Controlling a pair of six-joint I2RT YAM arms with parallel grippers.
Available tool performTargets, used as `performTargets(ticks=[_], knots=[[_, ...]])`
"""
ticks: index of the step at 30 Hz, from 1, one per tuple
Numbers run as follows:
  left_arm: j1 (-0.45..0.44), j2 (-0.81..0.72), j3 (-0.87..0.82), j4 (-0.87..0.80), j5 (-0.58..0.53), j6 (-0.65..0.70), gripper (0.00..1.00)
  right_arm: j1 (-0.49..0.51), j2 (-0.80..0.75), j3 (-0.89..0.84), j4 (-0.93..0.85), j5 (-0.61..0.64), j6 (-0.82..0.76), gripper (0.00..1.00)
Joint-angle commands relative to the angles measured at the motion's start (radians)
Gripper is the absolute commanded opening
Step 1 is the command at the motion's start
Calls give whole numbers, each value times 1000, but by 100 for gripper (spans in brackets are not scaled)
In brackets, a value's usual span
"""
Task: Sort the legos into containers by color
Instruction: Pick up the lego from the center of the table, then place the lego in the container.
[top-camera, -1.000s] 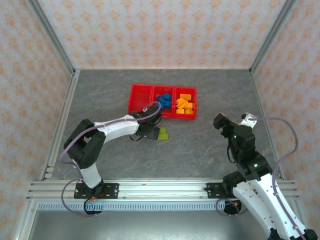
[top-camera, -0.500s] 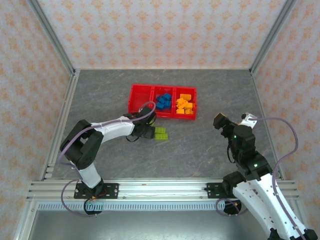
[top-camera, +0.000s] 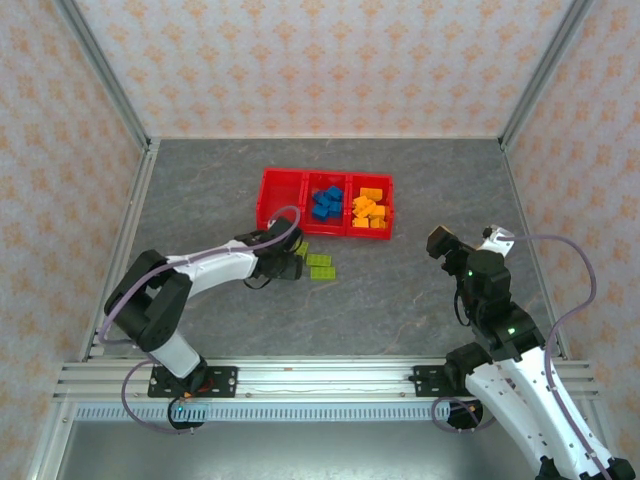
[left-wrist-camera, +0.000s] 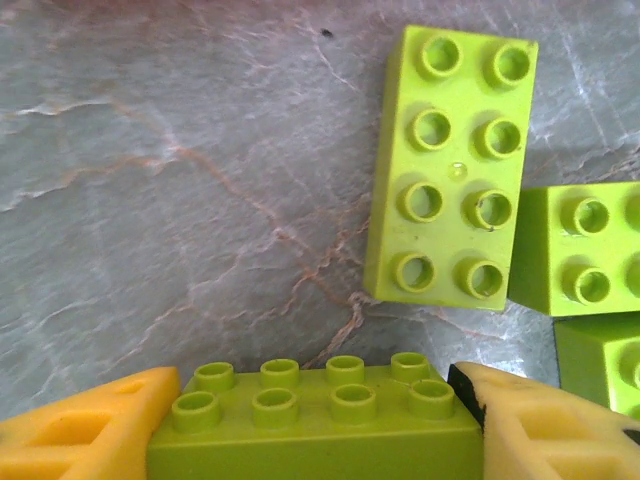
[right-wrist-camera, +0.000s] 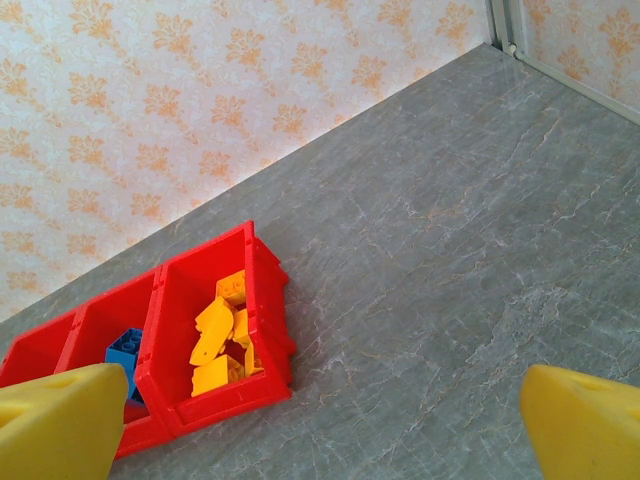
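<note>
Fingers (left-wrist-camera: 85, 440) of the left gripper (left-wrist-camera: 315, 395) flank 1 lime brick (left-wrist-camera: 315, 432), 1 pad at each short end, likely to square it for lifting. They already pinch it. Just ahead of the fingertips lies 1 green brick (left-wrist-camera: 455, 170) with 8 studs, and 2 part-seen bricks (left-wrist-camera: 590, 250) lie to its right: 4 green in all, on the table (left-wrist-camera: 150, 150). Beyond them the red tray (top-camera: 263, 198) has 3 compartments. The blue bricks (top-camera: 326, 202) fill the middle one and the orange bricks (top-camera: 369, 210) the right, both too heaped to count. The right gripper (right-wrist-camera: 320, 395) gapes wide, holding nothing.
</note>
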Motion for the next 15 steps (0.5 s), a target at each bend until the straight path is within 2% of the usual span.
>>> performTargets(ticks=[1,7,15], knots=[[13,-92,11,-37,-71,-37,47,0,-2,-10,-4,23,2,100],[51,-147,53,-40,-106,-11,47,-1,-2,-11,-3,21,2,100],[143,11,290,-75,-77,60,46,-1,-1,-17,7,4,-4,100]])
